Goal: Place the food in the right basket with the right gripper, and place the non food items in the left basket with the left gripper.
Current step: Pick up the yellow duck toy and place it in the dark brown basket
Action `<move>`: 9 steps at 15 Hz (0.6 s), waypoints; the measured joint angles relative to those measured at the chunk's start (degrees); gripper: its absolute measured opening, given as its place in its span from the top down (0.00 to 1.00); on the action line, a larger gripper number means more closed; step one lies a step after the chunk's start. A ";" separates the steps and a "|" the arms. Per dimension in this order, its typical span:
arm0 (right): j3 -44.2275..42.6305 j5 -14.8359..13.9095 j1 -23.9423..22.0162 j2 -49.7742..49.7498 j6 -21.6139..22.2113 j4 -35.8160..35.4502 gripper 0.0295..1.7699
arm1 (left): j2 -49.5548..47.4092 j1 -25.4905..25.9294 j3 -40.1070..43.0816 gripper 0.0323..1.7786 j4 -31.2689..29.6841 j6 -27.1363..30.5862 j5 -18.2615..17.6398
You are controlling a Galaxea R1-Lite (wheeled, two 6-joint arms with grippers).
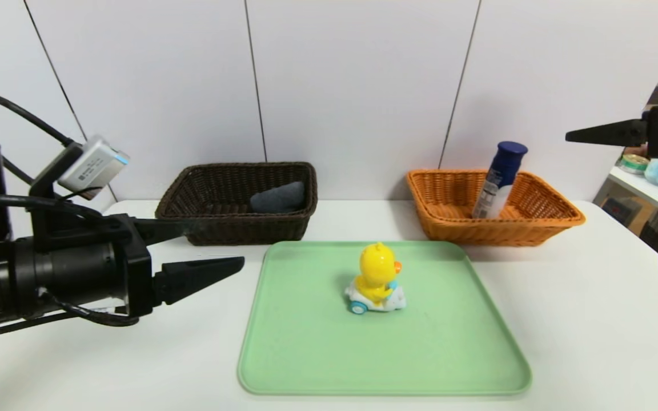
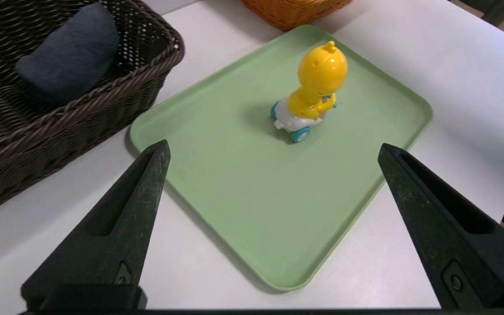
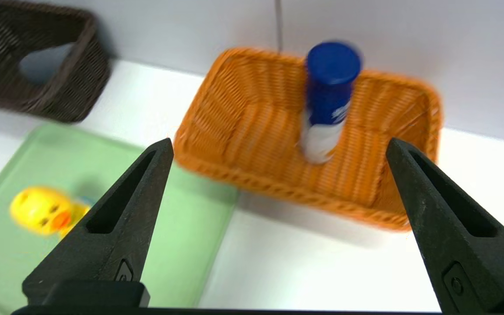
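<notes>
So what's left on the pale green plastic tray (image 1: 306, 342) is one thing: a yellow plastic duck toy riding a little white cart with blue wheels (image 1: 376, 279), standing upright a bit below the middle of the head view. Not food, so I'd say it's a job for the left end effector (image 1: 215, 248), which sits at the left of the frame, level-ish, with its black fingers spread wide and nothing between them.

The key relation: the duck lies off to the right of the left end effector's tips in the head view, and in the left wrist view it shows up beyond and between the two fingers, so the reach is across the tray's near-left corner. The duck's long axis is vertical, tall and narrow, so a side pinch on the body looks easier than on the cart.

The dark brown wicker basket (image 1: 237, 228) is at upper left, just beyond the tray's far-left corner, with a grey soft pad (image 1: 279, 197) already inside. The orange wicker basket (image 1: 534, 225) at upper right holds a blue-capped white tube (image 1: 499, 182) leaning upright. The right end effector (image 1: 597, 136) is up at the far right edge, spread and empty, well clear.

Plenty of open white worktop (image 1: 592, 314) around the tray; the thing to watch is the brown basket's rim.
</notes>
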 joint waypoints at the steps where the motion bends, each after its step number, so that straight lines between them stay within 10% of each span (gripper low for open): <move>1: 2.58 0.15 0.30 -1.96 -0.12 0.35 0.05 | 1.76 -1.58 -0.06 0.05 -1.58 0.52 0.00; 9: 22.35 0.48 4.79 -15.54 -2.38 0.39 0.04 | 15.92 -11.41 -1.93 0.05 -13.20 2.91 -0.44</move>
